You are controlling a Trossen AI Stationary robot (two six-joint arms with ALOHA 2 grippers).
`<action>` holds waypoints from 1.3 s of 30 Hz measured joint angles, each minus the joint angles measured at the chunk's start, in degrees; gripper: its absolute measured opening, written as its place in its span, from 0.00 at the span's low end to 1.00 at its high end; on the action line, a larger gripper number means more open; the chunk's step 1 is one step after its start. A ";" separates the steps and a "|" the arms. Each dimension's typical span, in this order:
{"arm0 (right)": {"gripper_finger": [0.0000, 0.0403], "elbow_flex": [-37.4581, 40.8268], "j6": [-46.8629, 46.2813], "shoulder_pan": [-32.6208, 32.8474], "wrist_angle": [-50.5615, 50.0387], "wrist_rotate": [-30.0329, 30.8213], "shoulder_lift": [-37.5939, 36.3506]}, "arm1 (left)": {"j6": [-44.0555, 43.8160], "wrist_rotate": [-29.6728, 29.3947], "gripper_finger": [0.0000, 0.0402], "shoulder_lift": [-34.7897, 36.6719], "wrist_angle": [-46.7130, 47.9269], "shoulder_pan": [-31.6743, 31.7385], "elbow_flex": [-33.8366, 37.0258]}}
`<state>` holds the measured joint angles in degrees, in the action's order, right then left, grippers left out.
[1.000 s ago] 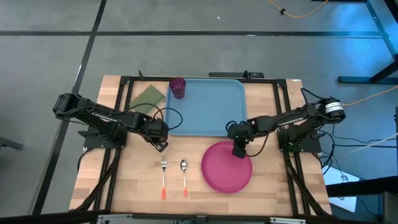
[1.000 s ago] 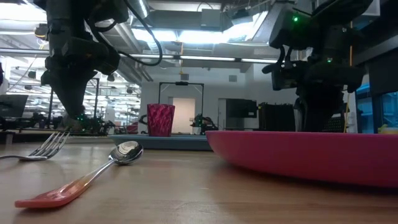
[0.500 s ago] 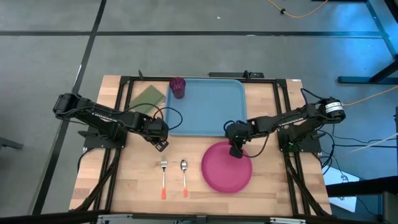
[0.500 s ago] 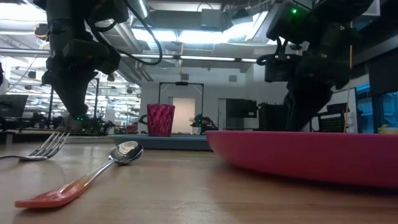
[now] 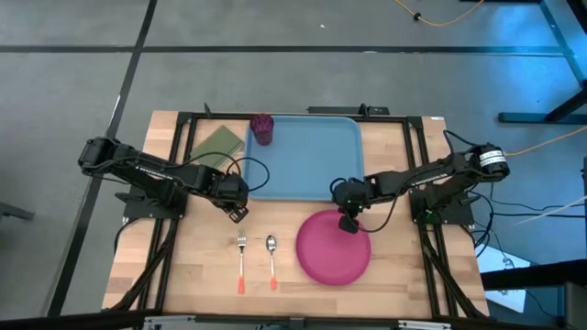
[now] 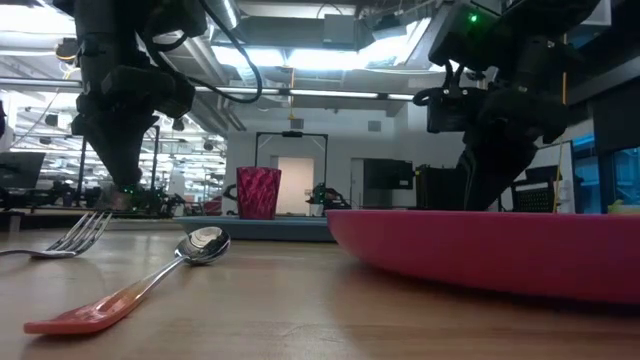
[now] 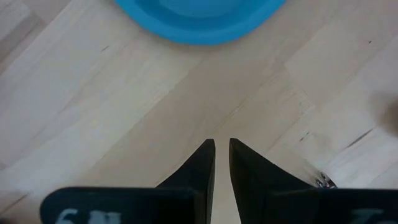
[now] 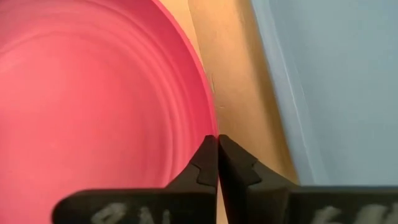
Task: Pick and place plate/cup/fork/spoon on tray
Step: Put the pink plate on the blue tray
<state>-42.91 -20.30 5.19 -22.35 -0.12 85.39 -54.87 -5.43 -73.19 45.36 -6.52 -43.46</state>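
The right gripper [image 5: 348, 223] is pinching the rim of the plate [image 5: 334, 249] on the edge nearest the tray [image 5: 303, 158], its fingers closed thin on that lip, probably to drag or lift the plate across. The plate is lying on the worktop [image 5: 202, 270] just beside the tray. The cup [image 5: 262, 128] is standing at the tray's far corner. The fork [image 5: 241, 259] and spoon [image 5: 271, 258] are lying beside the plate, away from its path. The left gripper [image 5: 238, 213] is hovering near the tray's corner, fingers nearly closed and empty.
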 joint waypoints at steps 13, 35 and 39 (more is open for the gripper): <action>0.00 -12.64 9.82 -0.41 -11.90 8.77 0.00 | 0.10 -0.10 0.10 0.00 0.00 0.00 0.00; 0.00 -24.15 29.50 -23.12 -16.26 -9.84 -0.05 | 0.15 -1.11 0.10 0.00 0.00 0.00 -0.02; 0.00 -26.85 31.33 -28.35 -17.92 -10.03 -0.09 | 1.70 -1.14 0.10 0.00 0.00 0.00 -0.02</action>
<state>-69.76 11.03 -23.16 -40.27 -10.15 85.30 -53.17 -6.57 -73.19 45.36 -6.52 -43.48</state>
